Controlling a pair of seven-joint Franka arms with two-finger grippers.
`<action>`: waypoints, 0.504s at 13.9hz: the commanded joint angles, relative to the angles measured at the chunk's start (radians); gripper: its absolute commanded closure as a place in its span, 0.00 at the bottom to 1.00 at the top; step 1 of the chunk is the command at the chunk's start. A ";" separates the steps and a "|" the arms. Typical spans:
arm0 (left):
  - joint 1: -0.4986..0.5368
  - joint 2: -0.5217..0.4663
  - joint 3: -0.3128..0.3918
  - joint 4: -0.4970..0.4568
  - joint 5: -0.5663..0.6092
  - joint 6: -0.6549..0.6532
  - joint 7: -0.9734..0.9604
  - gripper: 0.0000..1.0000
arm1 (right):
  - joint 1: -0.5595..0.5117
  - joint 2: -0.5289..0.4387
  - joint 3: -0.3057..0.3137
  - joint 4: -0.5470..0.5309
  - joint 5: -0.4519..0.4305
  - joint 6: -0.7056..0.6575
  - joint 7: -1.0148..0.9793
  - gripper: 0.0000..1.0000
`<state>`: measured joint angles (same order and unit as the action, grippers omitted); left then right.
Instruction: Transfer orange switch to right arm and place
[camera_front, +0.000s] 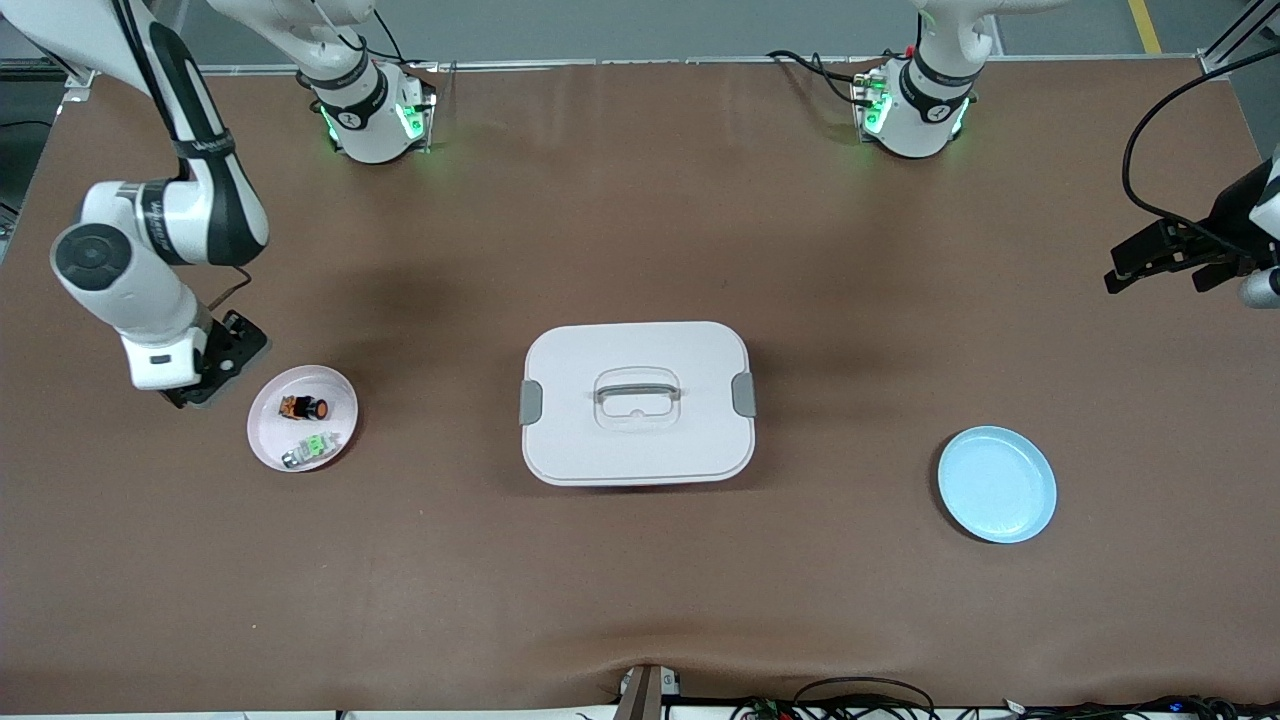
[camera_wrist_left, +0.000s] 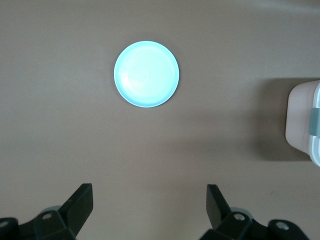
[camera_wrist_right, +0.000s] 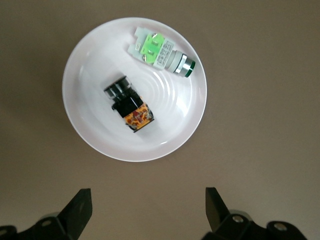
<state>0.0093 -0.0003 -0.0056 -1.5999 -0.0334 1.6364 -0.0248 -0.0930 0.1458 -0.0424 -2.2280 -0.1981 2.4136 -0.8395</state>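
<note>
While both tools (camera_wrist_right: 145, 210) (camera_wrist_left: 150, 210) spread, orange switch (camera_wrist_right: 128, 103) label unreadable in pink plate (camera_wrist_right: 85, 125).

My right claw (camera_wrist_right: 145, 212) hangs spread over bare bench (camera_front: 640, 200) just beside the pink dish (camera_front: 265, 440). In the dish the orange switch (camera_wrist_right: 129, 104) and green switch (camera_wrist_right: 161, 52) lie apart, with room around each. The lidded white box (camera_front: 637, 402) blocks the middle; the blue plate (camera_front: 997, 484) lies unobstructed, my left claw (camera_wrist_left: 150, 210) spread above open bench.
</note>
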 joint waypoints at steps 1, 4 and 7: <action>-0.023 0.003 0.009 0.032 0.004 -0.001 -0.038 0.00 | -0.021 -0.055 0.010 -0.004 0.106 -0.077 0.158 0.00; -0.020 0.003 -0.013 0.035 0.004 -0.001 -0.038 0.00 | -0.007 -0.103 0.019 -0.002 0.109 -0.148 0.424 0.00; -0.019 0.000 -0.013 0.035 0.004 -0.010 -0.026 0.00 | 0.065 -0.121 0.029 0.080 0.167 -0.302 0.696 0.00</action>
<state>-0.0068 -0.0003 -0.0187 -1.5793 -0.0334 1.6367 -0.0512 -0.0756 0.0511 -0.0213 -2.1996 -0.0777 2.2099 -0.2918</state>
